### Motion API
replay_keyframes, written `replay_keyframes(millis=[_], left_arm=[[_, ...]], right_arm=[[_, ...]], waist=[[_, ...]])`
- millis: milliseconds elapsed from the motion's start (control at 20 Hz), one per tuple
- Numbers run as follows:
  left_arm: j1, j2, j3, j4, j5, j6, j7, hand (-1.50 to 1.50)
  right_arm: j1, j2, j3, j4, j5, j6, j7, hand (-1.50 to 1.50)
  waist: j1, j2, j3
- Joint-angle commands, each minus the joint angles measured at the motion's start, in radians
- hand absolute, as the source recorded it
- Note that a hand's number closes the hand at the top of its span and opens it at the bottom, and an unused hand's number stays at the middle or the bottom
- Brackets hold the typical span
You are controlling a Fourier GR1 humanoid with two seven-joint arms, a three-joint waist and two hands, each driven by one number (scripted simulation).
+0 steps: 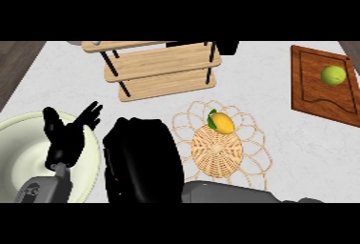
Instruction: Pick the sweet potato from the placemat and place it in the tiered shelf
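Counter: pale stone.
Plate: large and pale, at the near left.
Tiered shelf: wooden, at far centre.
Placemat: woven, mid-counter.
Right hand: a dark mass just left of the placemat; whether open or closed cannot be told.
Left hand: rests over the plate, fingers straight and spread.
Sweet potato: lies on the placemat's far part, a yellow-orange oval with a green patch at one end. It is clear of both hands, right of and beyond the right hand.
Judgement: solid, stiff and fairly weighty, with smooth skin, so it may roll. Best taken across the narrow middle.

Yellow-orange sweet potato, tan woven placemat; pale wood shelf, red-brown board, green fruit
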Motion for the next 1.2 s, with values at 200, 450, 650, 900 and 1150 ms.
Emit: replay_keyframes(millis=[200, 450, 650, 900, 1150], left_arm=[[0.027, 0.005, 0.017, 0.038, 0.006, -0.007, 0.01, 0.0], [0.09, 0.004, 0.017, 0.039, 0.004, -0.033, -0.052, 0.0], [0.076, 0.014, 0.025, 0.018, 0.013, -0.038, -0.017, 0.0], [0.062, -0.03, -0.005, 0.013, -0.025, 0.007, -0.015, 0.0], [0.082, 0.005, 0.04, 0.055, 0.001, -0.04, -0.054, 0.0]], right_arm=[[-0.371, 0.007, -0.219, 0.007, -0.054, 0.067, 0.278, 1.5], [-0.447, 0.007, -0.378, 0.108, -0.063, 0.119, 0.239, 1.5], [-0.569, 0.007, -0.472, 0.278, -0.066, 0.1, 0.18, 1.5], [-0.63, -0.052, -0.606, 0.394, -0.069, 0.13, 0.061, 1.5], [-0.663, -0.061, -0.64, 0.513, -0.084, 0.162, -0.04, 1.5]], waist=[[-0.002, 0.003, -0.009], [-0.013, 0.007, -0.008], [0.0, 0.012, -0.008], [-0.011, 0.014, -0.007], [-0.01, 0.016, -0.007]])
